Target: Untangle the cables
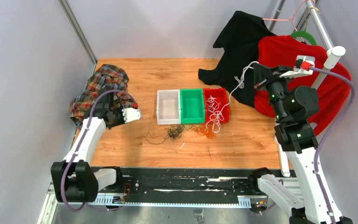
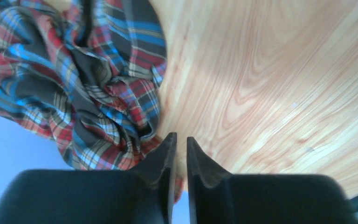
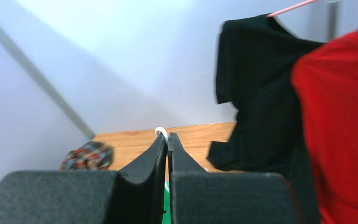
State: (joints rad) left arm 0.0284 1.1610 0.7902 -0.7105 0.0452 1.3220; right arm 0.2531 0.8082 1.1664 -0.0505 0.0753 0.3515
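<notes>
A white cable [image 1: 237, 86] runs slack from the red bin [image 1: 223, 95] up to my right gripper [image 1: 257, 71], which is raised at the back right and shut on it. Its loop [image 3: 161, 132] pokes out above the closed fingertips of that gripper [image 3: 168, 138]. More white cable [image 1: 213, 114] is heaped in the red bin and spills over its front. A black tangle [image 1: 175, 132] and an orange tangle [image 1: 208, 132] lie on the wood in front of the bins. My left gripper [image 1: 109, 115] hangs by the plaid shirt, its jaws nearly together and empty [image 2: 181, 140].
A clear bin [image 1: 161, 109] and a green bin [image 1: 184, 107] stand left of the red one. A plaid shirt [image 1: 100, 86] lies at the table's left edge [image 2: 74, 79]. A black shirt [image 1: 240, 39] and a red shirt [image 1: 289, 56] hang on a rack at the back right.
</notes>
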